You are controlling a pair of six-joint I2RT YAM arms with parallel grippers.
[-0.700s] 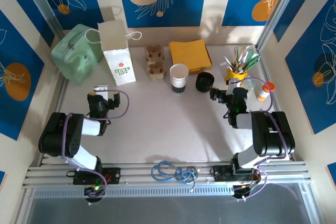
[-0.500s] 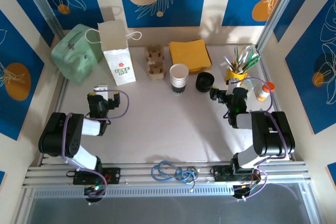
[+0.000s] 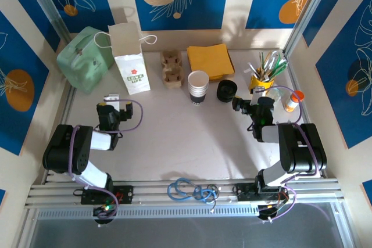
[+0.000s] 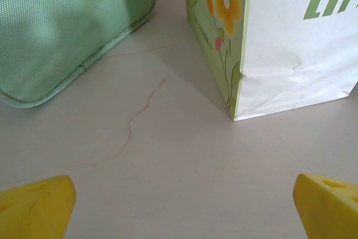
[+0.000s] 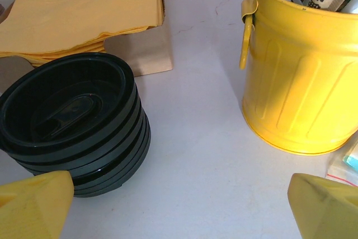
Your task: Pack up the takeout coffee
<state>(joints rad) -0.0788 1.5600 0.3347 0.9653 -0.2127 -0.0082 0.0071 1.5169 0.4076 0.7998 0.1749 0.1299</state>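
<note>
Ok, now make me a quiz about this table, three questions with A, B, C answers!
1. What colour are the napkins? A red, B yellow, C purple.
2. Where is the stack of black lids? A between the white cups and the yellow bucket, B on top of the cups, C inside the bucket.
3. The right claw is: A shut on a lid, B shut on a cup, C open.

Answers: 1 B, they look yellow from above. 2 A, cups on their left, bucket on their right. 3 C, its fingertips stand far apart with nothing between.
</note>
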